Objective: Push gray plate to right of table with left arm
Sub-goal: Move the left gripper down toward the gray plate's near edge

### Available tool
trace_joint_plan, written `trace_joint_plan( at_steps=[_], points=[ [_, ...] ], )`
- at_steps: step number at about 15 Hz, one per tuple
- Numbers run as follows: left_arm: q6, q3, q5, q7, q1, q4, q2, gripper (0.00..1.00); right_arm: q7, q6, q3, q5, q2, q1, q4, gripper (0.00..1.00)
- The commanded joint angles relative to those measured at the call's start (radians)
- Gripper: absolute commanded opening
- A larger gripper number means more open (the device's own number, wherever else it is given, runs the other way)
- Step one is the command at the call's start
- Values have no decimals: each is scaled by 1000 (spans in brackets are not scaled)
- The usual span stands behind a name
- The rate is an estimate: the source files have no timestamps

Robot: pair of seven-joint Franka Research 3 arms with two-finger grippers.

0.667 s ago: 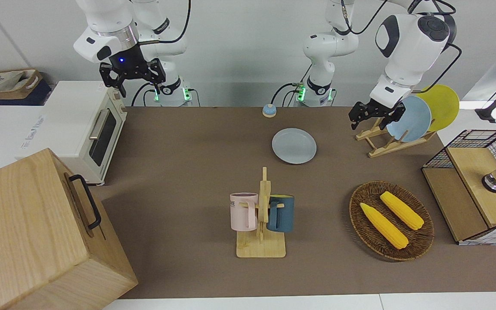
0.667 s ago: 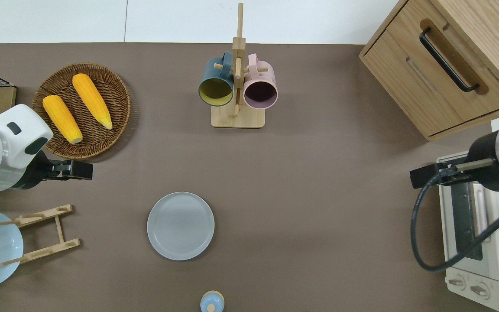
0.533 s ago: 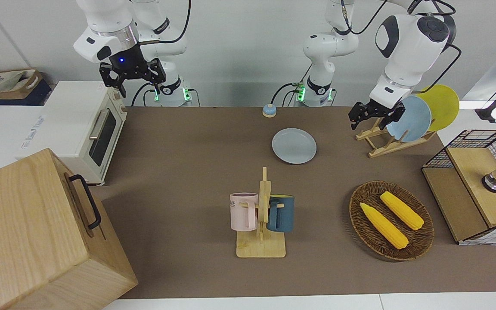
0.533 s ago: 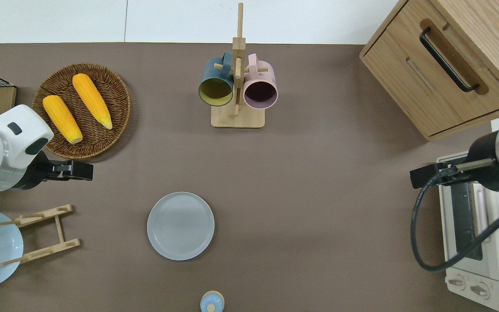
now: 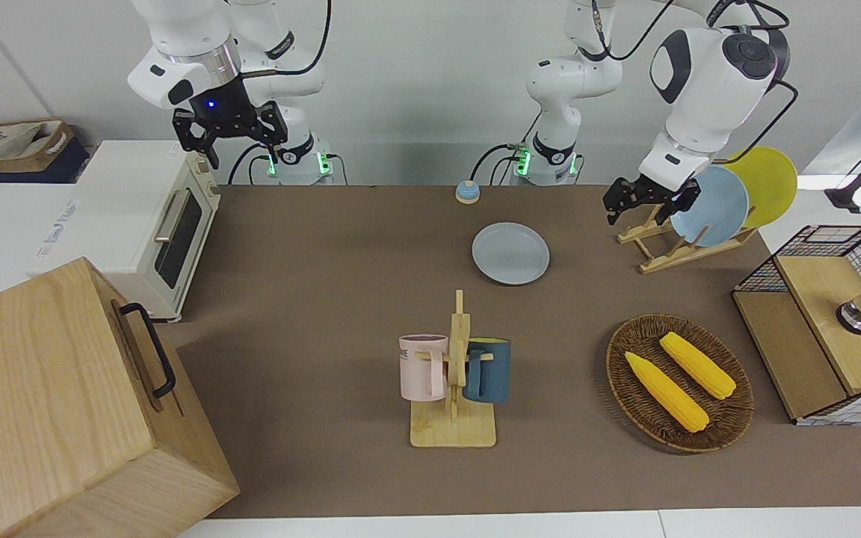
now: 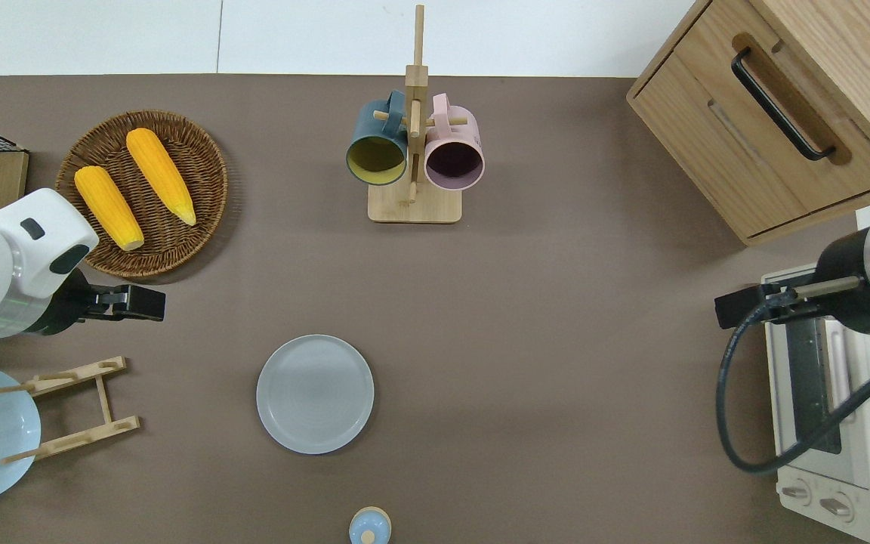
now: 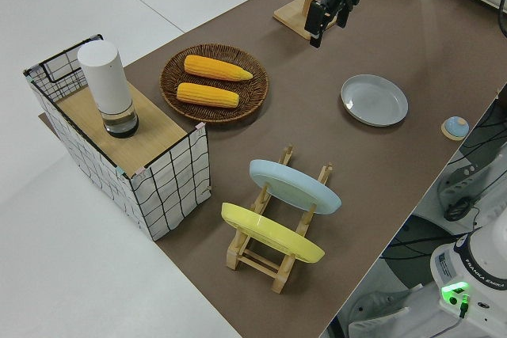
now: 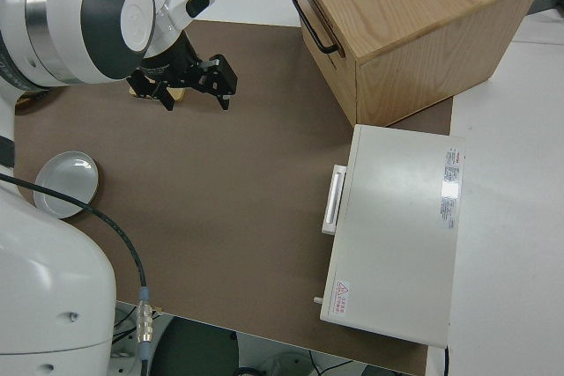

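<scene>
The gray plate lies flat on the brown table, toward the robots' edge; it also shows in the overhead view, the left side view and the right side view. My left gripper is open and empty, up in the air over the mat between the wicker basket and the wooden plate rack. It is well apart from the plate, toward the left arm's end, and also shows in the front view and the left side view. My right gripper is open and parked.
A mug rack with two mugs stands farther from the robots than the plate. A basket holds two corn cobs. The plate rack holds a sky-blue and a yellow plate. A bell, wooden cabinet and toaster oven are also there.
My left gripper has shifted very slightly toward the gray plate. The plate and the right arm have not moved.
</scene>
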Motion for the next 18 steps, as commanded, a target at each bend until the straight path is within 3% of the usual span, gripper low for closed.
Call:
trace_joint_plan(
  at_steps=[1, 11, 18],
  points=[
    [-14, 11, -7, 7, -7, -21, -18, 1000, 1, -14, 13, 10, -3, -20, 8, 983],
    [-8, 9, -13, -1, -11, -59, -24, 998, 1, -14, 13, 10, -3, -20, 8, 983],
    [81, 11, -85, 8, -13, -227, -102, 998, 1, -14, 15, 10, -3, -20, 8, 983]
  ],
)
